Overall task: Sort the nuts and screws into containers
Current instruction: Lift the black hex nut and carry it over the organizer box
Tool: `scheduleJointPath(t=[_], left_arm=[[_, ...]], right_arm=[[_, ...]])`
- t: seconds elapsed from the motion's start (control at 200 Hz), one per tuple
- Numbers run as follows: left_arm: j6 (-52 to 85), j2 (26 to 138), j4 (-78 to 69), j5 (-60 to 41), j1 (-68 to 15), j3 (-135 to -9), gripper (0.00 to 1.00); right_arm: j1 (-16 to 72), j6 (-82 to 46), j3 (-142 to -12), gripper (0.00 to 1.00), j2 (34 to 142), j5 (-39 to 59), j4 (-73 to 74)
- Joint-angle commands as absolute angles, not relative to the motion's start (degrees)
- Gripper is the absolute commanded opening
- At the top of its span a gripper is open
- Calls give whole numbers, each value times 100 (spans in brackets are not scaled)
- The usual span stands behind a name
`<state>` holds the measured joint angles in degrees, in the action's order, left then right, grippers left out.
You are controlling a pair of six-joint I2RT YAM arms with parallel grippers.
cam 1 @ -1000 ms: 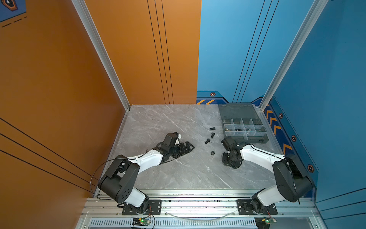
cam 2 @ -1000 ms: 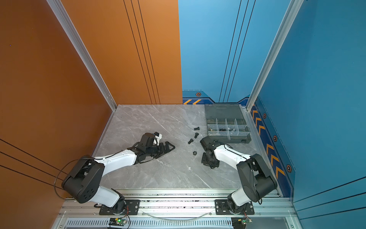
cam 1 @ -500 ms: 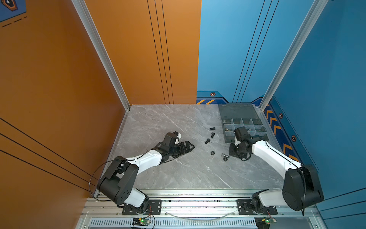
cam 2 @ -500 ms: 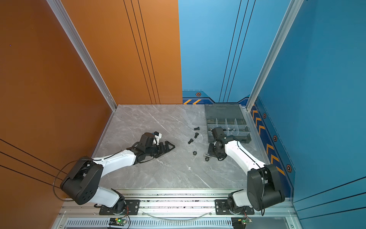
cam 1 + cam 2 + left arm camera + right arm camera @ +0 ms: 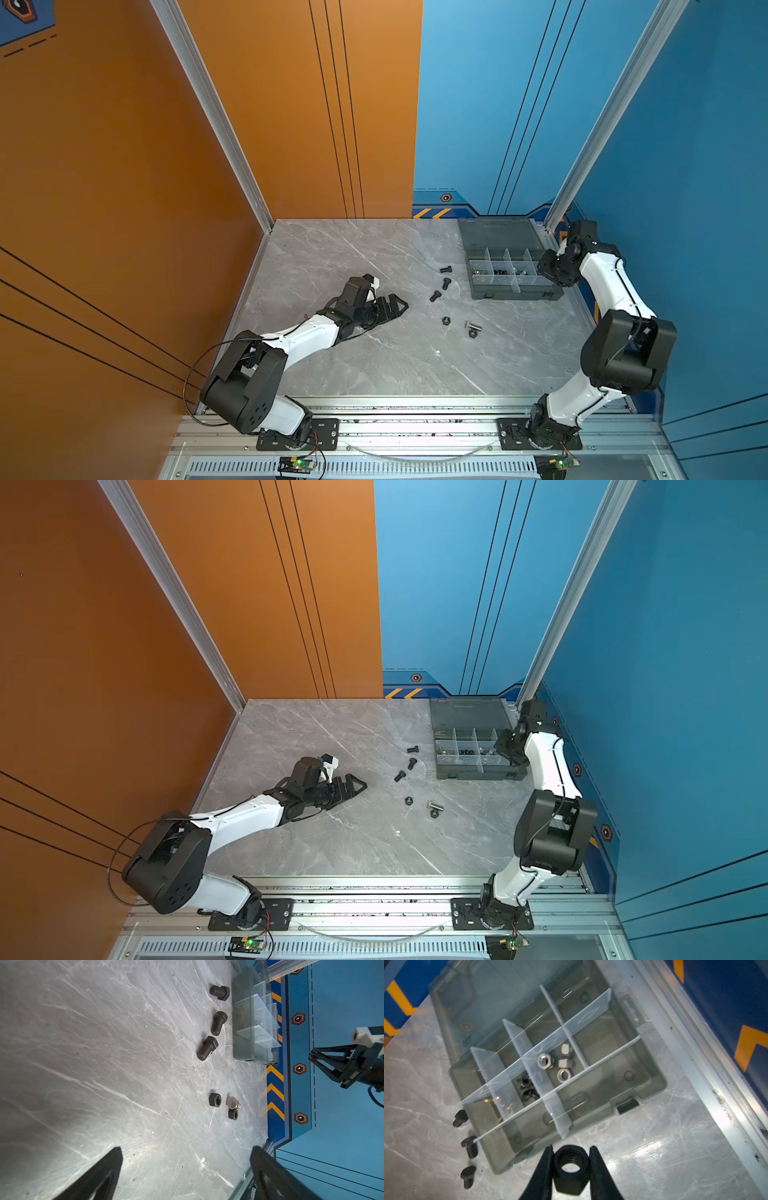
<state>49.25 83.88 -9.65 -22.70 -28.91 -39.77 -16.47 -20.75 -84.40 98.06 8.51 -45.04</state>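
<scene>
My right gripper (image 5: 571, 1149) is shut on a black hex nut (image 5: 571, 1169) and hangs in the air by the right end of the grey organizer box (image 5: 515, 293); in both top views it sits at that end (image 5: 503, 750). Its containers hold silver nuts (image 5: 560, 1064), black wing nuts (image 5: 525, 1086) and brass wing nuts (image 5: 502, 1105). Three black screws (image 5: 446, 283) lie left of the box. Nearer the front are a black nut (image 5: 446, 320), a silver screw (image 5: 473, 326) and another black nut (image 5: 472, 333). My left gripper (image 5: 187, 1153) hangs open above the table (image 5: 395, 307), empty.
The box lid (image 5: 498, 235) lies open flat behind the compartments. An aluminium rail (image 5: 695, 1064) and the blue wall run close along the box's right side. The orange wall borders the table on the left.
My right arm has lifted from the table's middle and swung right to the box's right end, carrying the black nut. The left arm has not moved.
</scene>
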Motion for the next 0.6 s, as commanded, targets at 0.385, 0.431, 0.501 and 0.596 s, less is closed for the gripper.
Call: scheduleJointPath(t=[0.385, 0.431, 0.501, 0.596], left_arm=[[4992, 8528, -990, -2219, -3015, -4112, 98], [4994, 8551, -986, -2216, -3024, -4130, 98], [4991, 8600, -987, -2226, -3032, -4155, 98], [4996, 8669, -995, -2250, -3028, -4192, 98]], right_arm=[[-2257, -2074, -10736, 0, 12309, 1219, -4594], [-2285, -2112, -10875, 0, 12466, 1320, -4594], [-2296, -2130, -11052, 0, 12630, 1374, -4615], [-2253, -2106, -11175, 0, 12753, 1343, -4631]])
